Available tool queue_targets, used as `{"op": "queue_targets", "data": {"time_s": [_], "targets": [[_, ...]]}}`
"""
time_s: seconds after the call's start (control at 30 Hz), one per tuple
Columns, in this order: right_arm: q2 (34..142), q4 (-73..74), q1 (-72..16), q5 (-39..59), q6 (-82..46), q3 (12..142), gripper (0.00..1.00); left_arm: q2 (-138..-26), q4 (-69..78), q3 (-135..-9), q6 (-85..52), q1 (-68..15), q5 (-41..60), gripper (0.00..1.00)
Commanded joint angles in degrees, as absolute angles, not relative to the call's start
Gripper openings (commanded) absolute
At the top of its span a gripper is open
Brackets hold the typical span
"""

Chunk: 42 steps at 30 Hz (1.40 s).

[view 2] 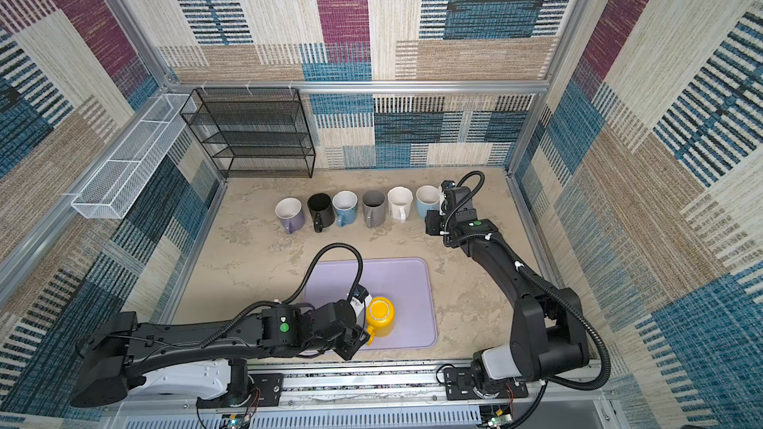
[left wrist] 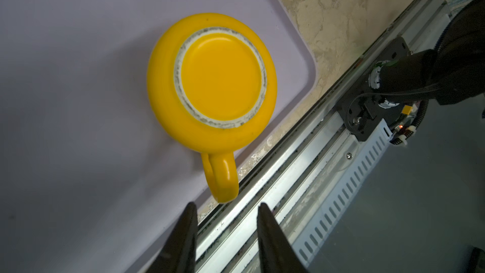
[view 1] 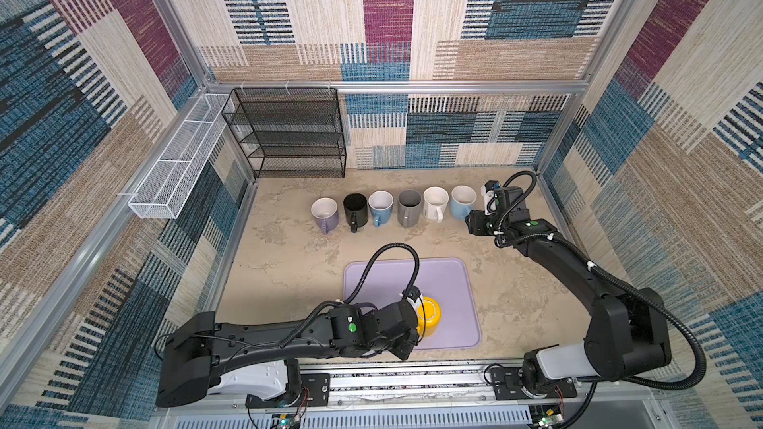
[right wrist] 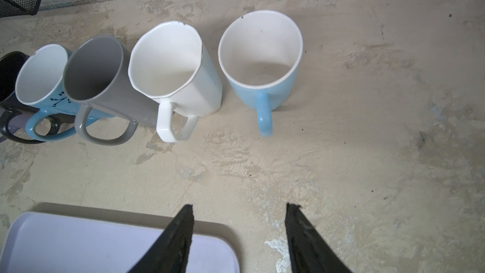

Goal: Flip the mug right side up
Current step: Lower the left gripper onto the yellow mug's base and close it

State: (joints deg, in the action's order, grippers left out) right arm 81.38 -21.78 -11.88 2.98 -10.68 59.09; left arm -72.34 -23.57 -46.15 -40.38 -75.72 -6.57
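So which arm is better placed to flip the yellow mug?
Left: the left pincer sits open off the handle of the upside-down yellow mug on the tray; the right pincer is away by the row of upright mugs.

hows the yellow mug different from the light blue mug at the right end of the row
Pose: the yellow mug stands upside down, base ring up; the light blue mug stands upright, white inside showing. Place: the yellow mug sits on the lilac tray; the light blue mug on the bare table. Shape: the yellow mug looks squat and rounded, the light blue mug taller and tapered. Both have one loop handle.
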Motion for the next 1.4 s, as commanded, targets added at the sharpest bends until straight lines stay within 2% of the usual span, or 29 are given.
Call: {"op": "queue_targets", "data": {"time_s": [0.0,0.63,1.37], "targets": [[80.85,-20.39,-11.87,2.78,-11.16,58.89,0.59,-74.16,-26.7,-47.81,-42.22,-76.29,-10.33,0.35],[80.15,-20.93,-11.87,2.12,-10.98,58.6,0.59,-84.98,-32.39,-55.4,-40.65,-76.72,-10.32,0.32],[79.63,-21.23,-11.87,2.36,-10.81,58.45,0.59,-92.98,-38.52,-62.65,-38.8,-76.64,-12.42,0.24]]}}
